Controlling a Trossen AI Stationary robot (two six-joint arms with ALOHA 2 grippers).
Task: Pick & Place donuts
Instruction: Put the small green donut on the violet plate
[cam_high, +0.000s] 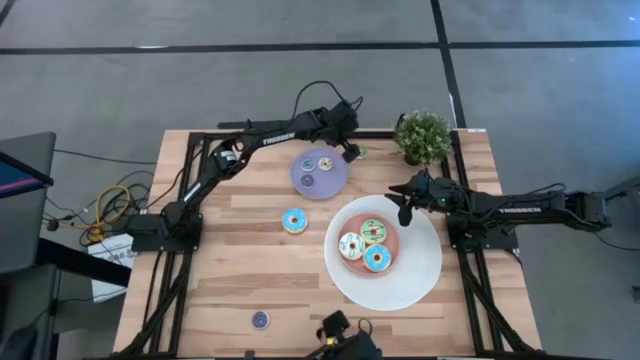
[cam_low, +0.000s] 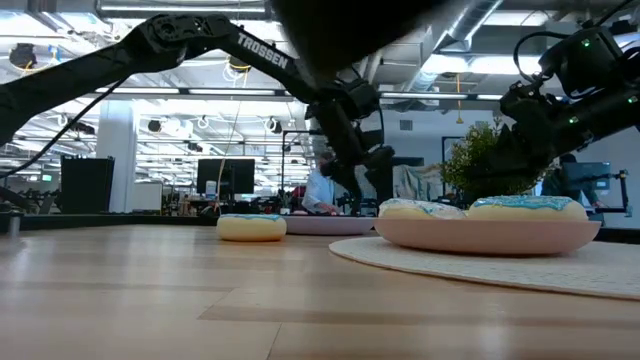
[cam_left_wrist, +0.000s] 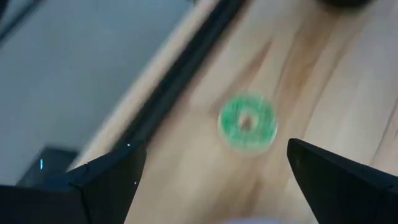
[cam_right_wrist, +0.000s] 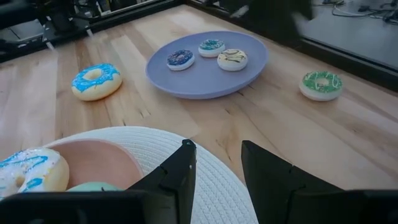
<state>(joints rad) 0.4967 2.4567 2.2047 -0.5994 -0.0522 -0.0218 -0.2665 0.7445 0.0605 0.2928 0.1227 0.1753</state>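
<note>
The left gripper (cam_high: 352, 152) hangs with its fingers wide apart over a tiny green-iced toy donut (cam_left_wrist: 247, 122) lying on the wooden table (cam_high: 230, 280) beside the round lavender plate (cam_high: 318, 173). The right gripper (cam_right_wrist: 216, 163), fingers partly apart and empty, waits above the big white plate (cam_high: 420, 265).

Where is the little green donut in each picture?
High view: the tiny green donut lies at the table's far edge, beside the lavender plate.
Low view: not visible.
Left wrist view: centre, between the open left gripper fingers.
Right wrist view: green donut at right, beside the lavender plate, the shared landmark.
</note>
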